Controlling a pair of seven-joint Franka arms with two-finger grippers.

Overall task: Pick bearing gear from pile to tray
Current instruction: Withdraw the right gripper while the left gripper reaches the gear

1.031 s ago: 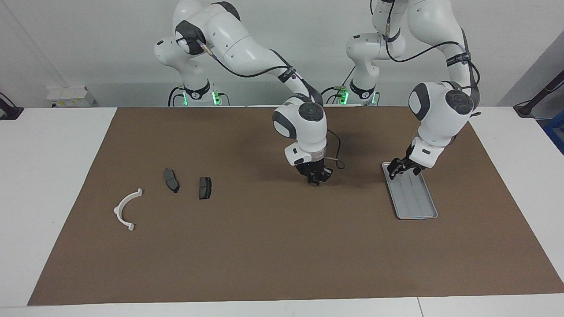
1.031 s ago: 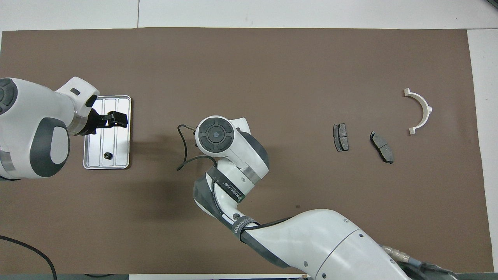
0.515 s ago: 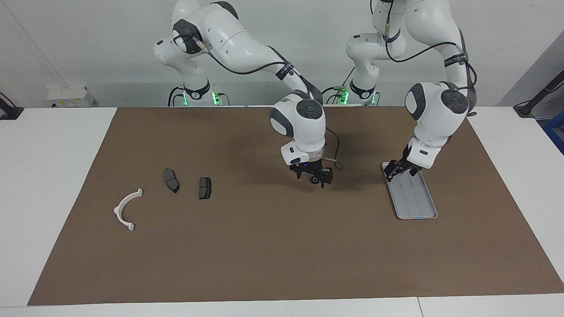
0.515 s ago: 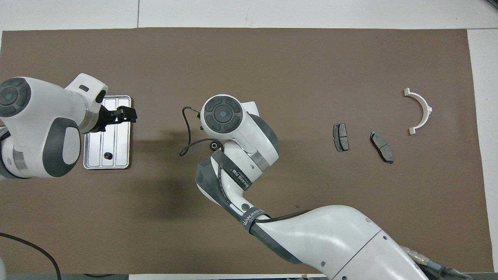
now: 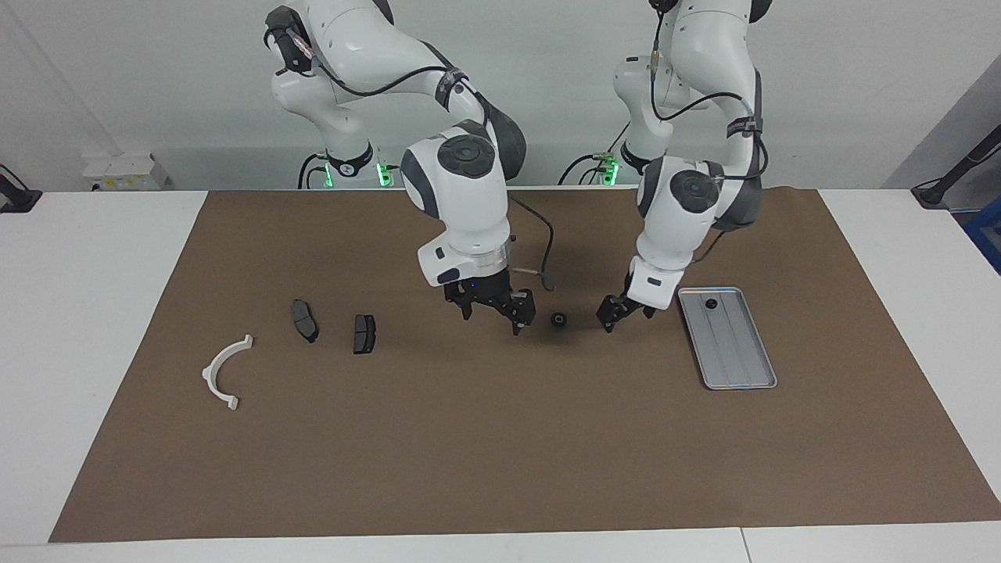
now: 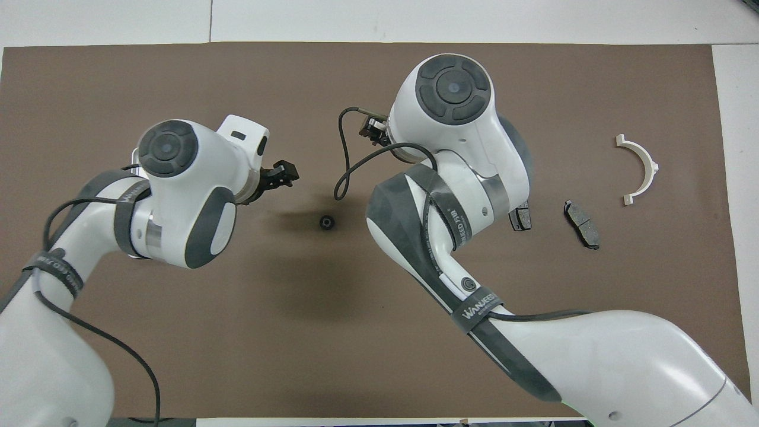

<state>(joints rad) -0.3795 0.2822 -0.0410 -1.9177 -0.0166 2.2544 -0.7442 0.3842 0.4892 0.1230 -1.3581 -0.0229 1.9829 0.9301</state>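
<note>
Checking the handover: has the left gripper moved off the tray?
Yes. The left gripper has left the tray and now hangs beside the small black part.

A small black gear (image 5: 559, 320) lies on the brown surface (image 5: 469, 438) between the right gripper (image 5: 493, 309), jaws open, and the left gripper (image 5: 618, 313). Another black piece (image 5: 711, 303) sits in the tray (image 5: 743, 367).

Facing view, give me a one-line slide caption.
Small black bearing gear lies on the mat between the right gripper and left gripper; another sits in the tray.
</note>
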